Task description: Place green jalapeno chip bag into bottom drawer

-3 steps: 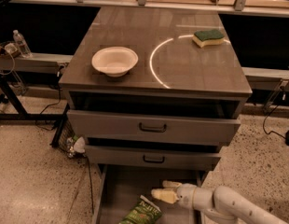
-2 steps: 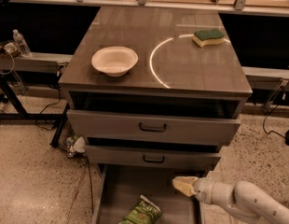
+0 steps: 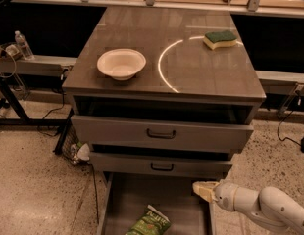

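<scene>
The gripper (image 3: 202, 189) hovers at the right wall of the bottom drawer (image 3: 142, 196) (released or clenched, I cannot tell); the green jalapeno chip bag (image 3: 151, 223) lies down-left of it, apart.

**Lighting.** Dim, warm-toned indoor scene lit from above. The worktop (image 3: 211, 82) is darker than the floor and has a soft sheen toward its far edge. A thin bright arc of glare (image 3: 161, 67) curves across it between the bowl (image 3: 121, 63) and the sponge (image 3: 220, 39). The open recess (image 3: 162, 110) under the worktop falls into near-black shadow. The bottom drawer (image 3: 142, 195) lies in shade below the upper drawers (image 3: 191, 136), so the green jalapeno chip bag (image 3: 151, 223) reads dark. The gripper (image 3: 203, 190), at that drawer's right edge, catches light and appears pale. The speckled floor (image 3: 34, 180) is evenly lit.
</scene>
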Robot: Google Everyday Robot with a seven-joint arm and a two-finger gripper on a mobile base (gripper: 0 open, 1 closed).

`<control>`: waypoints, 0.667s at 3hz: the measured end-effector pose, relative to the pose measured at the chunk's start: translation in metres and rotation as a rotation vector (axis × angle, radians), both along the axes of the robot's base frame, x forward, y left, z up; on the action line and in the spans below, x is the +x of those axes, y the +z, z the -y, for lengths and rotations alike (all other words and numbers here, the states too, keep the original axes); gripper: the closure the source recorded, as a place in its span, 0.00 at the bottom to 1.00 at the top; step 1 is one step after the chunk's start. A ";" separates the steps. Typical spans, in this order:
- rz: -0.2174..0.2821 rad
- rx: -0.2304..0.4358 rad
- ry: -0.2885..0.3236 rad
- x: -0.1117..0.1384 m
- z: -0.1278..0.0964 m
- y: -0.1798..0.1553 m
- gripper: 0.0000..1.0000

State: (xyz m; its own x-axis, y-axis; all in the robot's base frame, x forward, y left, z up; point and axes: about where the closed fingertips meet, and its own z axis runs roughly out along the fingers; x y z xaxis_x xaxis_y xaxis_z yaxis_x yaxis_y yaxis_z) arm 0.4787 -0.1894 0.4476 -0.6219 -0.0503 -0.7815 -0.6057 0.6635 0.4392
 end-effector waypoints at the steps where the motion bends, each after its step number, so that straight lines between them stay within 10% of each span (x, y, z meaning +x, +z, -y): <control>1: -0.007 0.004 -0.016 -0.001 0.000 -0.005 1.00; 2: 0.051 -0.086 -0.085 0.005 0.034 0.007 1.00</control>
State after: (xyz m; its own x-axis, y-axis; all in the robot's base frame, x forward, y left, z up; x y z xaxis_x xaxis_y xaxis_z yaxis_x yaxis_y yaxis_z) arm 0.4835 -0.2239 0.4546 -0.5864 -0.0670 -0.8072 -0.5657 0.7472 0.3489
